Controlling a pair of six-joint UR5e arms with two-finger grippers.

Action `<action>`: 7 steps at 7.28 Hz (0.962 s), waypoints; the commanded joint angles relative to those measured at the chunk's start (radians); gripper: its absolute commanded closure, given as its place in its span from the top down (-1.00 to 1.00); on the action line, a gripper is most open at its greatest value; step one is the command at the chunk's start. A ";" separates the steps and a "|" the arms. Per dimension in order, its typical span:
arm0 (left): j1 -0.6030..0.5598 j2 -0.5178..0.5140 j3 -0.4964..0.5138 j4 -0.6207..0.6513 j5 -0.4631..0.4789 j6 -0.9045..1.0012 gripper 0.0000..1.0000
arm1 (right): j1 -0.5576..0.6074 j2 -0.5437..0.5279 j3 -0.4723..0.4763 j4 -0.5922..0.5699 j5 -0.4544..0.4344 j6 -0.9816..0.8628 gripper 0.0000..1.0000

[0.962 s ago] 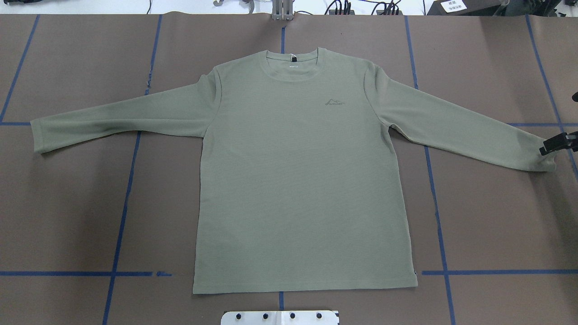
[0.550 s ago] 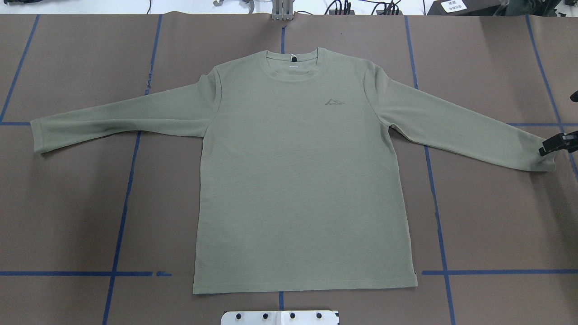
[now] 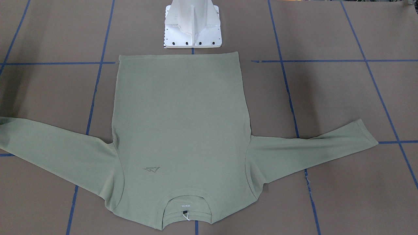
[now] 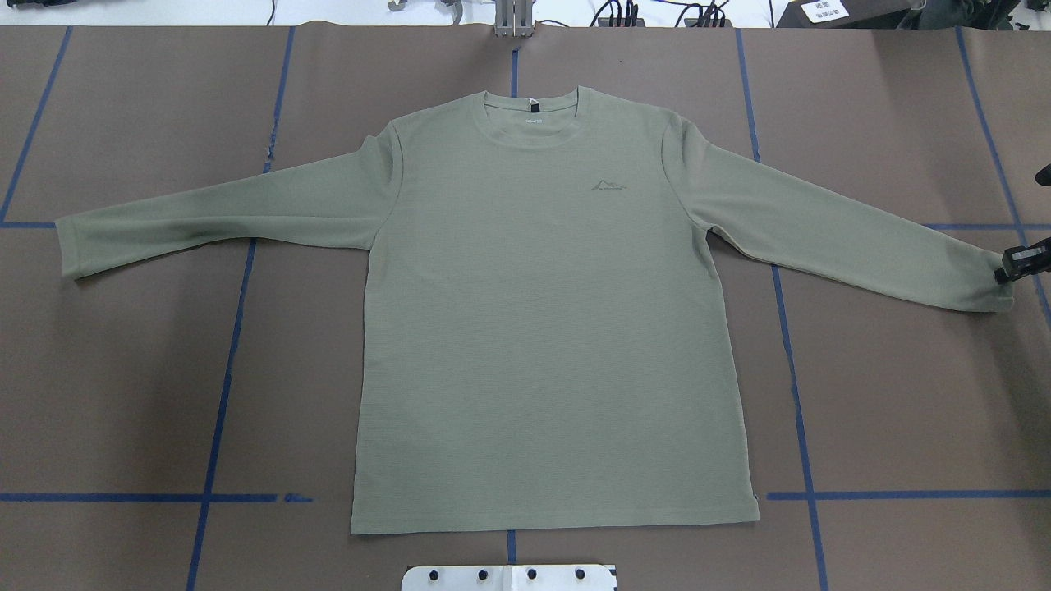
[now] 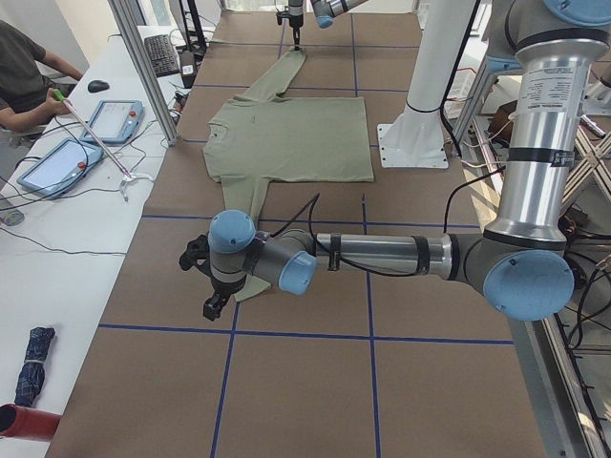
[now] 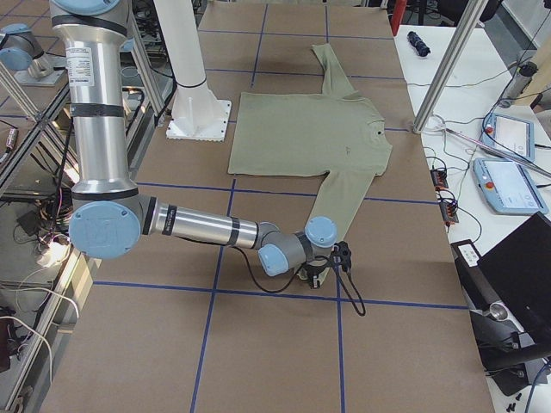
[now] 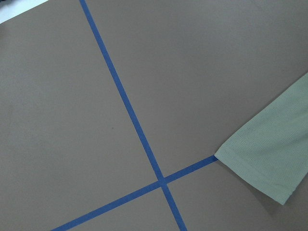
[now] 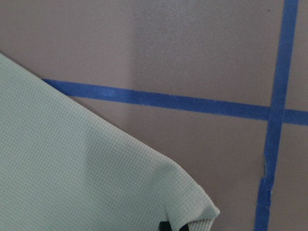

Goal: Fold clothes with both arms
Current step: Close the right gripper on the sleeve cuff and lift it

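We found the sage-green long-sleeved shirt (image 4: 542, 328) lying flat and face up in the middle of the worktop (image 4: 123, 394), which was covered in brown paper and crossed by lines of blue tape (image 4: 222, 394). Its hem ran along the robot's edge, just short of the white pedestal (image 3: 192, 29), and its crew neck pointed toward the far, operators' edge. We could make out the small dark mountain logo (image 4: 608, 185) on the chest and the white neck label (image 4: 534, 121) inside the collar. Both sleeves were spread out and slightly down, one toward each end of the worktop.

The right arm (image 6: 198, 228) stretched low over the paper to the right end. There the right gripper (image 4: 1018, 263) sat at the very end of the right cuff (image 4: 998, 291). Its wrist camera showed the cuff's corner puckered against a sliver of black finger, and the fingers were closing on the knit.

The left arm (image 5: 382, 256) reached out toward the left end, with the left gripper (image 5: 212, 303) near the left cuff (image 4: 70, 246). Its wrist camera looked down on the cuff beside a tape crossing and showed no fingers. We saw this gripper only from the side, with its fingers wide open.
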 commanded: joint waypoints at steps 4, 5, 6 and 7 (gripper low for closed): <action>0.000 -0.003 0.001 0.000 0.000 -0.001 1.00 | -0.003 0.000 0.001 -0.001 -0.003 -0.003 1.00; 0.000 -0.003 -0.001 0.000 0.000 -0.003 1.00 | -0.005 0.000 -0.001 -0.001 -0.003 -0.003 1.00; 0.000 -0.003 -0.002 0.000 -0.002 -0.003 1.00 | -0.008 -0.001 -0.001 -0.002 0.000 -0.003 1.00; 0.000 -0.005 -0.002 0.000 -0.002 -0.003 1.00 | -0.012 -0.003 -0.001 -0.007 0.000 -0.003 1.00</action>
